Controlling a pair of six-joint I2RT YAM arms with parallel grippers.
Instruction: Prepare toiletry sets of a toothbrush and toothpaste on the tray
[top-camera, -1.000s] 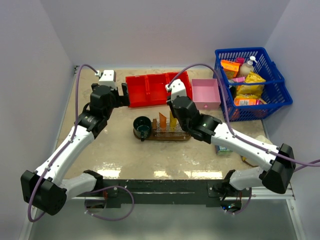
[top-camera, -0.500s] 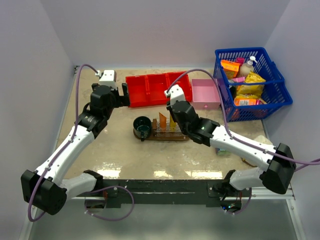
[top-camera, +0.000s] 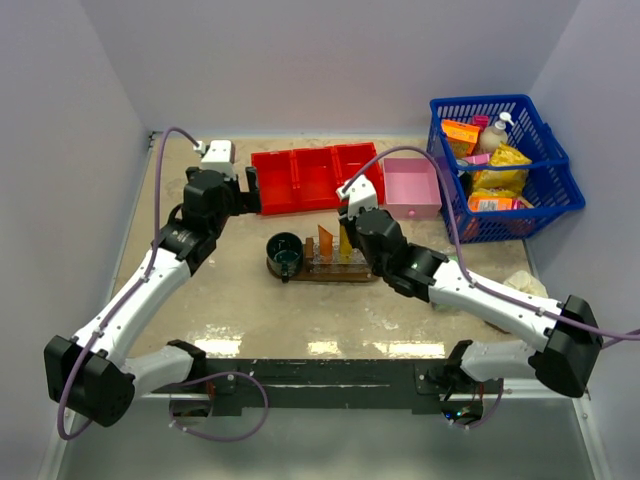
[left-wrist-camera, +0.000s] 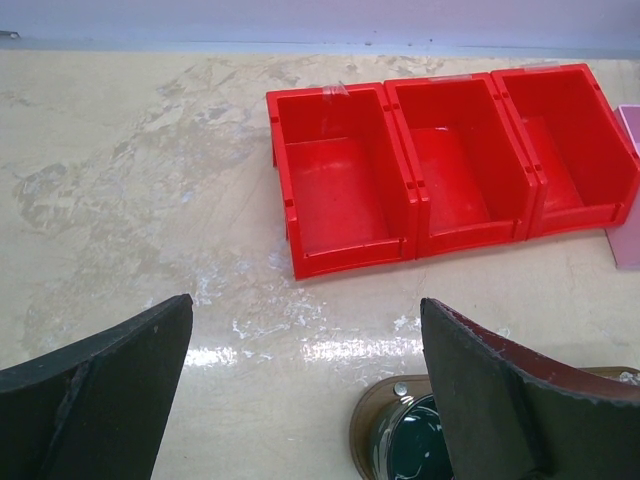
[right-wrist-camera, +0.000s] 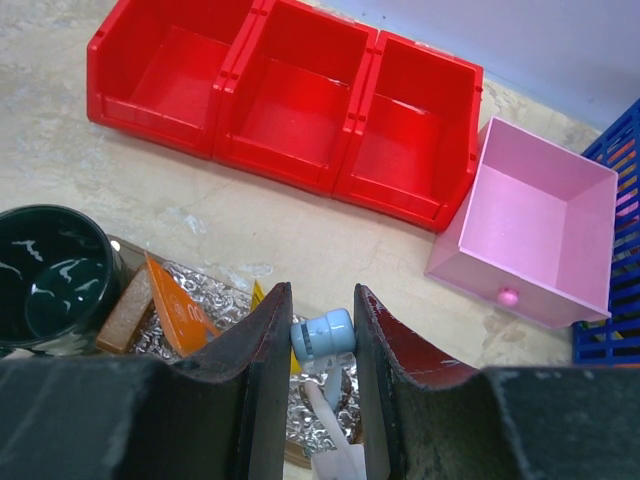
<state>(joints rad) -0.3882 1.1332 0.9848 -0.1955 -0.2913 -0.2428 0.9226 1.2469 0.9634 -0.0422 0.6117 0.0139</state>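
**Right pincer clamped on slim white toothbrush; left pincer released**

Top view:
- 1 dark brown oval wooden tray sits mid sandy bench.
- On the tray: 1 dark green cup at the left end and 2 flat toothpaste tubes side by side, standing up off the tray. They are the deep orange tube and the yellower orange tube.
- Behind the tray: 1 red plastic bin with three compartments and 1 pink square box just to its right.
- Far right: 1 blue mesh basket of packaged goods.
- The right arm has its wrist over the tray's right half, hiding its fingers and the toothbrush.
- Left pincer hangs beside the red bin's left end, apart from the tray.

Left wrist view:
- Jaws are wide apart with only bare bench between them.
- All three bin compartments are in frame.
- The cup and tray rim are cut off at the bottom edge, and a sliver of the pink box shows at the right edge.

Right wrist view:
- 1 toothbrush, pale blue end toward the fingertips, is pinched between both fingers. Its white handle runs down out of frame.
- It sits over a clear textured holder on the tray, just right of the tubes.
- The yellower tube is mostly hidden behind the left finger.
- Can't tell if the handle's lower end touches the tray.
- Can't identify a small brown block beside the deep orange tube.
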